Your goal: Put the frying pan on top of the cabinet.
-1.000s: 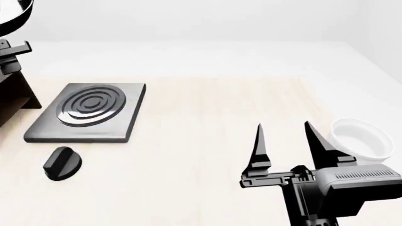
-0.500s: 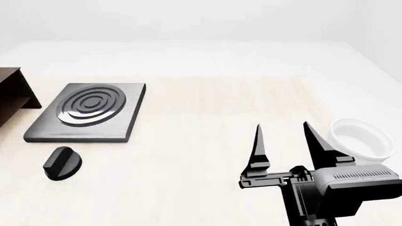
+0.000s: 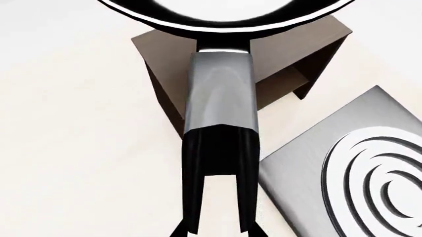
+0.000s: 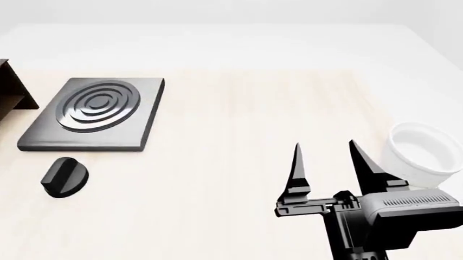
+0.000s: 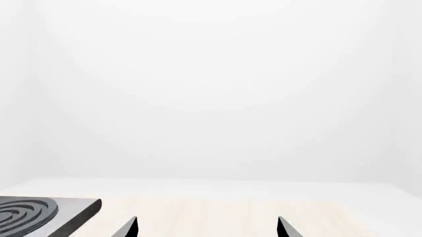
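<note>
Looking down from the left wrist, the camera shows the pan (image 3: 218,15) held in the air: its black rim and glossy inside fill the upper edge of the picture, and its grey handle (image 3: 220,94) runs from there toward the camera. The left gripper (image 3: 218,197) is clamped on the end of this handle, one dark finger (image 3: 191,187) on each side of it. Under the pan and the handle stands the cabinet (image 3: 290,54), brown, with its open side and inner shelf turned toward the burner plate (image 3: 349,168). The pan hangs above the top of the cabinet and does not rest on it. The burner plate lies just beside the cabinet on the pale tabletop (image 3: 72,148).

The head view does not show the pan or the left gripper at all. Only a dark corner of the cabinet (image 4: 13,92) enters at its left edge, next to the burner plate (image 4: 94,111). In front of the plate lies a black knob (image 4: 65,176). The right gripper (image 4: 329,165) hovers low over the tabletop (image 4: 231,119) with its two fingers spread apart and nothing between them. A white bowl (image 4: 423,154) stands just beside it.

The right wrist view gives little: a white wall, a corner of the burner plate (image 5: 46,212), and two separated fingertips (image 5: 128,228).
</note>
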You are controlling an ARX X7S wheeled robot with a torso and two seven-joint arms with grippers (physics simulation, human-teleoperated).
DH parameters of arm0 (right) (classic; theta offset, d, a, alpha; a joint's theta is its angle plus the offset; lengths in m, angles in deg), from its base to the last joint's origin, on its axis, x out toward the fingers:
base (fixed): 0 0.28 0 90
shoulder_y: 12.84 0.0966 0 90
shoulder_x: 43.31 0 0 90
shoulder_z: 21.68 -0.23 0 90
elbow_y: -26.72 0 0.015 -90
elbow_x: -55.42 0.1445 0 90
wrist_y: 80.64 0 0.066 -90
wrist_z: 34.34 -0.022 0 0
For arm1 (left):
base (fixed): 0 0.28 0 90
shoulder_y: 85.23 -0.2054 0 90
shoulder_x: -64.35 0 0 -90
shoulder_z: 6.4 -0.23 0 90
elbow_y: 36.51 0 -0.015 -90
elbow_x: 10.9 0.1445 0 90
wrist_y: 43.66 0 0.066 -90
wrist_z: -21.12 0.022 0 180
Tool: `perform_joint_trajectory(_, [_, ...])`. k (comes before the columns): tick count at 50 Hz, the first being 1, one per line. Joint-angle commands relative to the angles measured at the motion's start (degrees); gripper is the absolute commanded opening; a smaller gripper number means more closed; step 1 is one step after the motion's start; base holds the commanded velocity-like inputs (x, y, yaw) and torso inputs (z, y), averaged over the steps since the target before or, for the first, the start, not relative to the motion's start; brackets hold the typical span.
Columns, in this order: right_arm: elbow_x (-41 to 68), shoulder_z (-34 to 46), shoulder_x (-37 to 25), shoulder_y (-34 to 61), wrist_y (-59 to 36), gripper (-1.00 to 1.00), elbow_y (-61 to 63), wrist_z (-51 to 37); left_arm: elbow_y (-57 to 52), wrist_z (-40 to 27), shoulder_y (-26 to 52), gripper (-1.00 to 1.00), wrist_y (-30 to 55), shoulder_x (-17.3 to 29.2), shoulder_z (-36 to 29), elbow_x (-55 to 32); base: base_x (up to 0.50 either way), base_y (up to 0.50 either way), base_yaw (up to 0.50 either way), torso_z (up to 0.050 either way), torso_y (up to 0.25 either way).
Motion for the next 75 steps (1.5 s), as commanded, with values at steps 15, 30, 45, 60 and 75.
perform_joint_trajectory(15, [0.11, 0.51, -0.25, -0.29, 0.83, 1.0, -0.37, -0.2, -0.04, 1.26, 1.45, -1.0, -1.35, -0.62, -3.97, 1.18, 0.0, 0.0, 0.0, 0.0, -0.15])
perform_joint_trajectory(30, [0.24, 0.82, -0.34, -0.32, 1.2, 1.0, -0.79, -0.29, -0.04, 3.96, 1.65, -1.0, -0.95, -2.39, -6.2, 1.06, 0.0, 0.0, 0.0, 0.0, -0.083])
perform_joint_trajectory(45, [0.4, 1.11, -0.54, -0.41, 1.39, 1.0, -0.97, -0.41, -0.04, 1.01, 1.97, -1.0, -3.61, -1.21, -3.42, 0.41, 0.0, 0.0, 0.0, 0.0, 0.0])
perform_joint_trajectory(60, [0.6, 1.22, -0.71, -0.42, 1.72, 1.0, -1.31, -0.53, -0.04, -0.97, 1.8, -1.0, -4.61, -0.59, -2.46, 0.53, 0.0, 0.0, 0.0, 0.0, -0.176])
perform_joint_trajectory(75, [0.65, 1.5, -0.87, -0.62, 2.0, 1.0, -1.48, -0.71, -0.04, -4.27, 1.85, 1.0, -6.06, 0.51, 0.82, 0.28, 0.0, 0.0, 0.0, 0.0, -0.044])
